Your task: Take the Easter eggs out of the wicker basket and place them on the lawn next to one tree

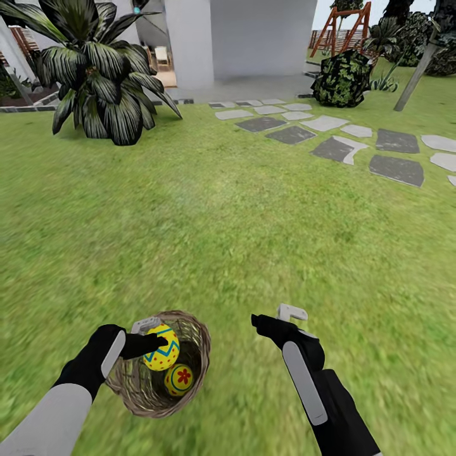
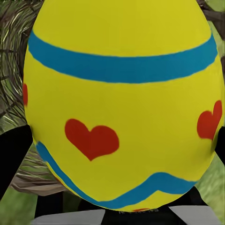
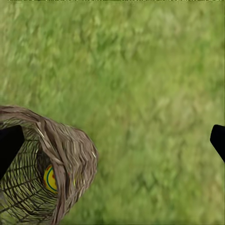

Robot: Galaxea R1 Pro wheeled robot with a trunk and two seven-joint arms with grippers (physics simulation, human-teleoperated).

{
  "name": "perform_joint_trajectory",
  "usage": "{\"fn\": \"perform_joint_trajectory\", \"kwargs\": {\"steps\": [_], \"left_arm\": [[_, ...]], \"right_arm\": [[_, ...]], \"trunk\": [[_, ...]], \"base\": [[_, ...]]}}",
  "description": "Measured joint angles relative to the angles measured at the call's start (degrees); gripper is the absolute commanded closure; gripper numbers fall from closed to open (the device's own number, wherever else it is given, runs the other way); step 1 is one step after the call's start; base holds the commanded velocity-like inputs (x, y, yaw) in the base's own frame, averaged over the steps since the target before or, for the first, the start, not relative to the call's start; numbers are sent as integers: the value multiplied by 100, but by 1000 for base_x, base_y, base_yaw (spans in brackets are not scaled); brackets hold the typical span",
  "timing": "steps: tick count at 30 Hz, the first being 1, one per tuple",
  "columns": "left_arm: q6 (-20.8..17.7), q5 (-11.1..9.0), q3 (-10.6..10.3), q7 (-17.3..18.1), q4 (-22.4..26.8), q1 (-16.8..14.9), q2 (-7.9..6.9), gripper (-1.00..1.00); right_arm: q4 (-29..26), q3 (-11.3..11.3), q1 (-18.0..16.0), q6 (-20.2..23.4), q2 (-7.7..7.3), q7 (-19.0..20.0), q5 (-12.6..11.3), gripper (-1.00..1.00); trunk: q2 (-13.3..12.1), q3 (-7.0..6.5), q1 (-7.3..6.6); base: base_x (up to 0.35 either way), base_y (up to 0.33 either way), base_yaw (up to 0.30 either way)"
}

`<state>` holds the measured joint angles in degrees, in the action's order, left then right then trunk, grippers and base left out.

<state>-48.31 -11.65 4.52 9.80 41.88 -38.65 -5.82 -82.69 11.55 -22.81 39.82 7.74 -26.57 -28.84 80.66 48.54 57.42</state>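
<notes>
The wicker basket (image 1: 142, 392) stands on the lawn (image 1: 221, 221) close in front of me, at the lower left of the head view. My left gripper (image 1: 154, 337) is shut on a yellow Easter egg (image 1: 162, 349) with blue bands, held at the basket's rim. In the left wrist view this egg (image 2: 122, 108) shows red hearts, and a dark finger (image 2: 11, 154) presses its side. A second egg (image 1: 179, 379) with a red flower lies inside the basket. My right gripper (image 1: 273, 318) is open and empty over the grass, right of the basket (image 3: 61, 154). An egg (image 3: 50, 178) shows through the weave.
A large-leafed dark plant (image 1: 101, 69) grows at the far left, before a white house wall (image 1: 253, 38). Grey stepping stones (image 1: 342, 142) cross the grass at the far right. A grey leaning trunk (image 1: 415, 73), a dark shrub (image 1: 342, 79) and a red swing frame (image 1: 345, 25) stand beyond.
</notes>
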Motion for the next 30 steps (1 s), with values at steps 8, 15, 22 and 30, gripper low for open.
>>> {"fn": "perform_joint_trajectory", "kwargs": {"steps": [8,15,22,30], "left_arm": [[0,0,7,0,0,0,-6,100],[-8,0,-1,0,0,0,0,100],[-8,0,-1,2,0,0,0,100],[-16,0,-2,0,0,0,8,100]], "right_arm": [[13,0,0,-9,0,0,0,-100],[90,0,0,-16,2,1,0,-100],[92,-8,0,-18,0,1,0,-100],[92,-1,0,-18,4,6,0,-100]], "trunk": [[-321,-144,-176],[-602,-269,-330],[-883,-395,-483],[-1204,-539,-659]], "base": [[0,0,0],[0,0,0],[0,0,0],[0,0,0]]}}
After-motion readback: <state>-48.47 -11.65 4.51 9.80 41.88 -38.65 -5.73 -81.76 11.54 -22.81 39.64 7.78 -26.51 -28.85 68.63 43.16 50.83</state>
